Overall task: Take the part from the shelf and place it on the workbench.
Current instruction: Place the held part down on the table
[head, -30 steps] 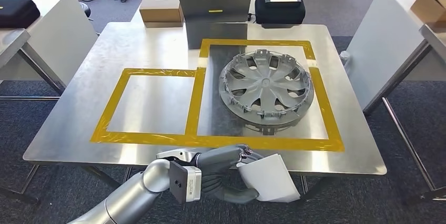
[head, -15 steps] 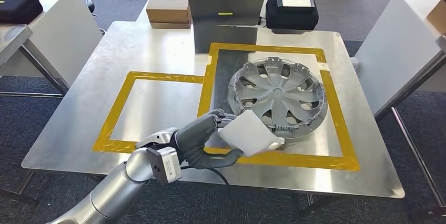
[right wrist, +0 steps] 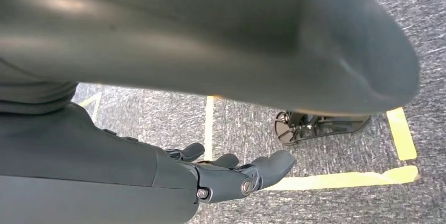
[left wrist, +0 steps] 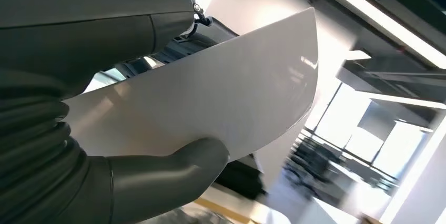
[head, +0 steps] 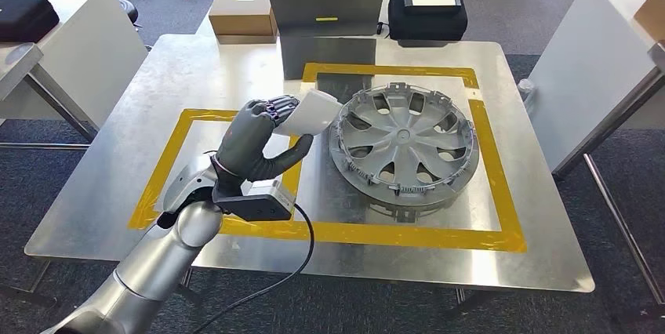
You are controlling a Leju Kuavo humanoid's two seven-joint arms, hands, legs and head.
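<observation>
white part (head: 314,111) gripped in left hand (head: 255,143), held above workbench (head: 196,67) interior, over tape line between two yellow-taped squares, just beside wheel cover (head: 405,138) rim; part seen as smooth, glossy, thin curved panel with rounded corners (left wrist: 210,103), pinched between thumb (left wrist: 168,174) and fingers; right hand (right wrist: 231,174) hanging over grey carpet, nothing held, fingers loosely extended and apart; wheel cover lying flat in far-right taped square

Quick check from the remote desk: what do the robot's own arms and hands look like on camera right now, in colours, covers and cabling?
The left arm is glossy silver with rounded joints. A silver-grey box sits at its wrist, and a black cable loops from there. The left hand is dark grey with a thick thumb and a ribbed cover. The right hand is matching dark grey with small round fasteners.
</observation>
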